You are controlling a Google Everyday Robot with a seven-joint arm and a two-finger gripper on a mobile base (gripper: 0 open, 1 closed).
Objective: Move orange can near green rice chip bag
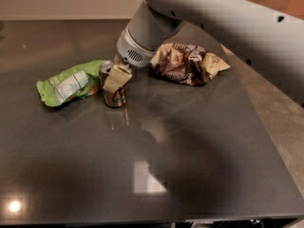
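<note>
Standing upright on the dark tabletop (pixel 199 156), the orange can (pixel 115 99) sits just beside the right end of the green rice chip bag (pixel 69 83), apparently touching it. The gripper (pixel 113 82) comes down on the can from above, jaws opening around it, one cream finger (pixel 118 78) lying across its front. The grey arm (pixel 156 27) rises up and to the right. A crumpled brown-and-cream snack bag (pixel 187 63) lies further right, apart from the can.

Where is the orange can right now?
Left of centre on the table, the orange can stands just right of the green rice chip bag, between the gripper's opening jaws.
</note>
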